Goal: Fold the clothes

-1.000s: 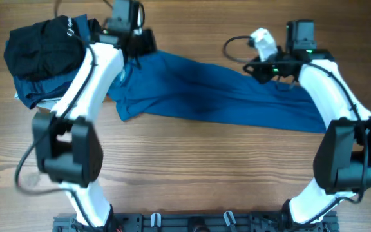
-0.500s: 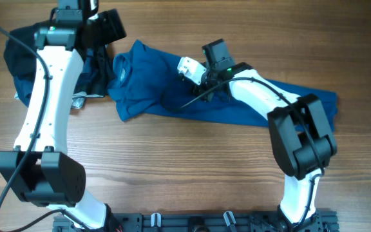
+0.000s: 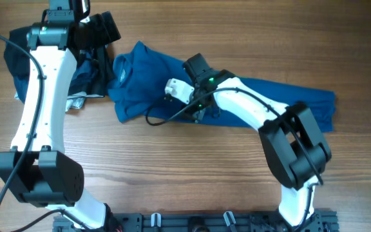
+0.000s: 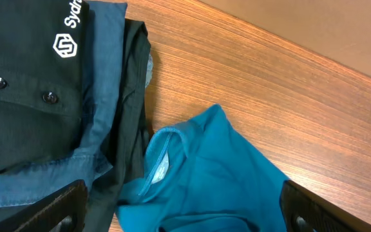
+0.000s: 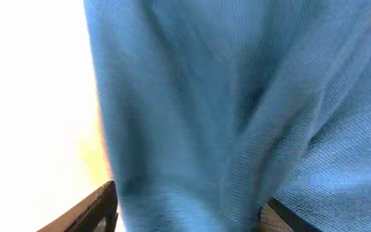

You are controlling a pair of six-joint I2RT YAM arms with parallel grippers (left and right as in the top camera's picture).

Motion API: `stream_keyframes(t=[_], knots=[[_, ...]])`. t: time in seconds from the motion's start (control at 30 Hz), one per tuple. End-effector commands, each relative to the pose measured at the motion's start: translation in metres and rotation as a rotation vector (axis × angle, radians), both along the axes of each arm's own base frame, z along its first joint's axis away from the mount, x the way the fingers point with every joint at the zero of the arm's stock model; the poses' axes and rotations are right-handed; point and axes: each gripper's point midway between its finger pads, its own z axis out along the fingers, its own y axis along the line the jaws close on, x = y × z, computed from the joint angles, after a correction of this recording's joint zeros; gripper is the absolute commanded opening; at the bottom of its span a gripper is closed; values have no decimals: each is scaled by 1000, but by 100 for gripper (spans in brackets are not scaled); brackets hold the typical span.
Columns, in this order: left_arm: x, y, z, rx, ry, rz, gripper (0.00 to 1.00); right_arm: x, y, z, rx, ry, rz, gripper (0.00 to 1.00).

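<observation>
At the far left corner of the desk [image 3: 172,180] sits a heap of dark clothes. A black garment [image 4: 24,77] with a small white logo [image 4: 64,45] and two dark buttons lies on top. A duller blue piece [image 4: 105,84] shows under its edge.

The left arm [image 3: 44,90] runs up the left side of the desk. Its claw [image 4: 182,209] hangs above the seam between this heap and the shirt. The claw is spread wide, with one fingertip [image 4: 60,206] at each lower corner of the wrist view, and nothing is held between them.

Just right of the heap lies the medium-blue polo shirt [image 3: 143,80]. Its collar [image 4: 163,151] end touches the dark fabric. From there the shirt stretches as a long, rumpled band across the far half of the desk, slanting slightly towards the near edge. It ends well short of the right edge, and it is not folded flat.

The right arm [image 3: 256,109] reaches from the right side across the shirt towards the middle of the desk. Its claw [image 5: 185,216] is down on the band's near edge, about midway along the shirt. In the wrist view its fingers [image 5: 98,206] stand apart, and creased blue cloth fills nearly everything beyond them. Pale glare takes up the left of that picture.
</observation>
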Motion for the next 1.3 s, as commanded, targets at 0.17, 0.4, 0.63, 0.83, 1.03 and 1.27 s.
stream_keyframes(t=[0.17, 0.4, 0.63, 0.83, 1.03, 1.27], knots=[[-1, 4, -5, 9, 15, 9, 96, 13, -8, 44, -20, -73, -159, 65], [-2, 4, -13, 10, 41, 9, 96, 29, -41, 72, -2, -85, -321, 65], [-2, 4, -13, 10, 41, 9, 96, 22, -86, 30, -97, 5, -418, 29], [-2, 4, -13, 10, 42, 9, 96, 3, -105, 4, -137, 90, -503, 24], [-2, 4, -13, 10, 41, 9, 96, -22, -117, -34, -156, 132, -556, 18], [-2, 4, -13, 10, 41, 9, 96, 18, -143, 30, -176, -63, -770, 9]])
